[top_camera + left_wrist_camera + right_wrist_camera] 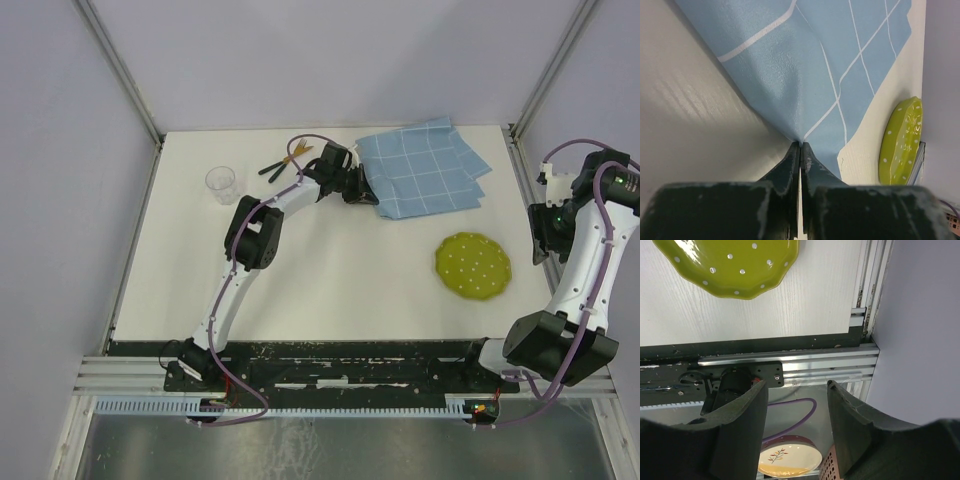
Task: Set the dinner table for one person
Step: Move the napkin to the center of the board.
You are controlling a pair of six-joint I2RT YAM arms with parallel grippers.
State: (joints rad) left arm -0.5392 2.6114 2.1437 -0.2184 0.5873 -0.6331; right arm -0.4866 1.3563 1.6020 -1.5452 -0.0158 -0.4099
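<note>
The dinner table [330, 280] is a large off-white top. A light-blue cloth with white grid lines [425, 165] lies at its back right. My left gripper [364, 192] is at the cloth's near-left corner. In the left wrist view it [801, 144] is shut, pinching a fold of the cloth [805, 65] between its tips. A green dotted plate [472, 267] lies flat to the right of the middle, and also shows in both wrist views [900, 140] [730, 265]. My right gripper [540, 240] hangs by the table's right edge, open [797, 390] and holding nothing.
A clear cup [221, 184] stands at the back left. Dark cutlery with a wooden fork [287, 160] lies behind the left arm. Below the table's near edge are a cream leaf-patterned plate [790, 462], a purple cable [795, 420] and a perforated basket [832, 467].
</note>
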